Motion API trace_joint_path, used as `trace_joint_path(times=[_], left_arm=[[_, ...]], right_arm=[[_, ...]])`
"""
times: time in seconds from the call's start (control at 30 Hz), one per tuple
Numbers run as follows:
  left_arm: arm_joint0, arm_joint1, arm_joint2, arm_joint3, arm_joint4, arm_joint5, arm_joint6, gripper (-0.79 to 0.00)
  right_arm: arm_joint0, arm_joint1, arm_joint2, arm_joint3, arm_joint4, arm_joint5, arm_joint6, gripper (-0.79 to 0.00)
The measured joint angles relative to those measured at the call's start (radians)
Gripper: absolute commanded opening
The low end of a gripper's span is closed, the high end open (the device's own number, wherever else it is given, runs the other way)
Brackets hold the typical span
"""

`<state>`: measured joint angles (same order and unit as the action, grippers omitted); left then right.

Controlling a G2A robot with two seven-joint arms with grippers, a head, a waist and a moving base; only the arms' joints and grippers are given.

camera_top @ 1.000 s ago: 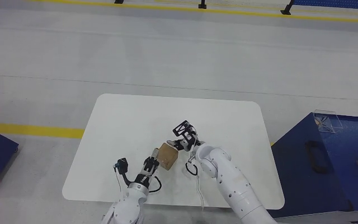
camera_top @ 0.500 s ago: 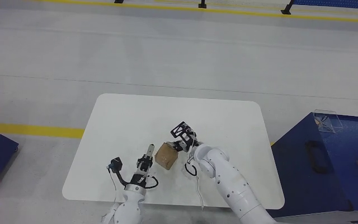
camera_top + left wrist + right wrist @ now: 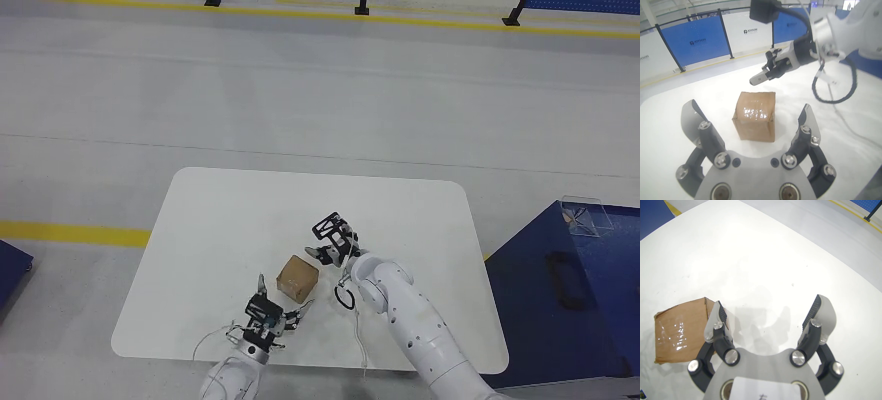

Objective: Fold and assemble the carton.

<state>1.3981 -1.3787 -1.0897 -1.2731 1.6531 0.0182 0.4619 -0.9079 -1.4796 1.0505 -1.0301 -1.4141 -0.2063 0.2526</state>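
Carton [image 3: 297,277], taped brown cardboard cube, released on desk [image 3: 220,220]; left end effector [image 3: 749,108], right end effector [image 3: 769,303] withdrawn, both spread.

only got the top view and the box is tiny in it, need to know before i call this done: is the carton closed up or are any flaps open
observer: closed. In the left wrist view the carton stands on the table as a shut cube, with what looks like glossy clear tape shining on its upper face.
operator: ok is the left gripper gripping it
observer: no. The left gripper is open, and the carton sits out past its fingertips with bare table showing on either side of it.
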Motion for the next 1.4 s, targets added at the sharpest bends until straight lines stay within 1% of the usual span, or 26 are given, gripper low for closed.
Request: trace_joint_path(times=[0.17,0.23,0.33,0.37,0.47,0.5,0.6,0.63,0.67,0.7,0.83,0.97,1.03,1.07,1.1,1.13,1.17,1.2,1.23,1.27,1.3,1.33,1.4], left_arm=[[-0.051,-0.009,0.031,0.063,0.04,0.009,-0.074,0.0],[-0.077,-0.015,0.043,0.09,0.035,0.012,-0.104,-0.126],[-0.1,-0.023,0.057,0.113,0.006,0.009,-0.115,-0.265],[-0.105,-0.025,0.058,0.117,-0.002,0.009,-0.117,-0.394],[-0.114,-0.028,0.057,0.126,-0.021,0.014,-0.124,-0.422],[-0.116,-0.028,0.056,0.129,-0.026,0.012,-0.126,-0.474],[-0.117,-0.029,0.055,0.133,-0.035,0.004,-0.125,-0.551],[-0.116,-0.029,0.054,0.131,-0.039,0.001,-0.124,-0.64],[-0.114,-0.029,0.054,0.129,-0.045,-0.004,-0.125,-0.773],[-0.112,-0.029,0.053,0.124,-0.05,-0.009,-0.124,-0.785],[-0.095,-0.03,0.052,0.092,-0.075,-0.022,-0.11,-0.785],[-0.041,-0.036,0.046,0.0,-0.226,-0.092,-0.122,-0.785],[0.007,-0.044,0.036,-0.073,-0.407,-0.153,-0.178,-0.785],[0.032,-0.05,0.026,-0.117,-0.548,-0.174,-0.237,-0.785],[0.048,-0.055,0.018,-0.149,-0.663,-0.173,-0.289,-0.785],[0.061,-0.059,0.009,-0.178,-0.778,-0.158,-0.35,-0.785],[0.071,-0.064,-0.004,-0.212,-0.922,-0.118,-0.435,-0.785],[0.073,-0.067,-0.016,-0.233,-1.014,-0.077,-0.491,-0.785],[0.074,-0.068,-0.026,-0.251,-1.089,-0.036,-0.537,-0.739],[0.073,-0.069,-0.036,-0.269,-1.165,0.012,-0.585,-0.453],[0.073,-0.069,-0.041,-0.275,-1.208,0.045,-0.619,-0.018],[0.072,-0.069,-0.046,-0.277,-1.24,0.078,-0.654,0.0],[0.068,-0.066,-0.058,-0.287,-1.282,0.151,-0.728,0.0]], right_arm=[[0.0,0.0,0.0,0.0,0.0,0.0,0.0,0.0],[0.0,0.0,0.0,0.0,0.0,0.0,0.0,0.0],[0.0,0.0,0.0,0.0,0.0,0.0,0.0,0.0],[0.0,0.0,0.0,0.0,0.0,0.0,0.0,0.0],[0.0,0.0,0.0,0.0,0.0,0.0,0.0,0.0],[0.0,0.0,0.0,0.0,0.0,0.0,0.0,0.0],[-0.002,0.0,0.001,-0.001,0.001,0.001,0.0,0.0],[-0.005,0.001,0.005,-0.003,0.001,0.004,0.0,0.0],[-0.009,0.003,0.011,-0.008,-0.002,0.012,-0.001,0.0],[-0.013,0.006,0.02,-0.016,-0.008,0.026,-0.005,0.0],[-0.025,0.017,0.063,-0.048,-0.031,0.077,-0.017,0.0],[-0.044,0.031,0.126,-0.093,-0.026,0.13,-0.015,0.0],[-0.055,0.037,0.163,-0.121,-0.003,0.14,0.002,0.0],[-0.062,0.04,0.179,-0.136,0.01,0.138,0.011,0.0],[-0.067,0.042,0.189,-0.147,0.02,0.132,0.016,0.0],[-0.073,0.043,0.196,-0.156,0.029,0.126,0.021,0.0],[-0.079,0.045,0.202,-0.164,0.038,0.117,0.028,0.0],[-0.082,0.046,0.202,-0.169,0.042,0.11,0.034,0.0],[-0.085,0.046,0.199,-0.171,0.04,0.104,0.038,0.0],[-0.088,0.046,0.192,-0.172,0.029,0.101,0.042,0.0],[-0.09,0.046,0.185,-0.172,0.021,0.101,0.044,0.0],[-0.09,0.046,0.182,-0.171,0.017,0.101,0.045,0.0],[-0.09,0.045,0.181,-0.171,0.016,0.101,0.045,0.0]])
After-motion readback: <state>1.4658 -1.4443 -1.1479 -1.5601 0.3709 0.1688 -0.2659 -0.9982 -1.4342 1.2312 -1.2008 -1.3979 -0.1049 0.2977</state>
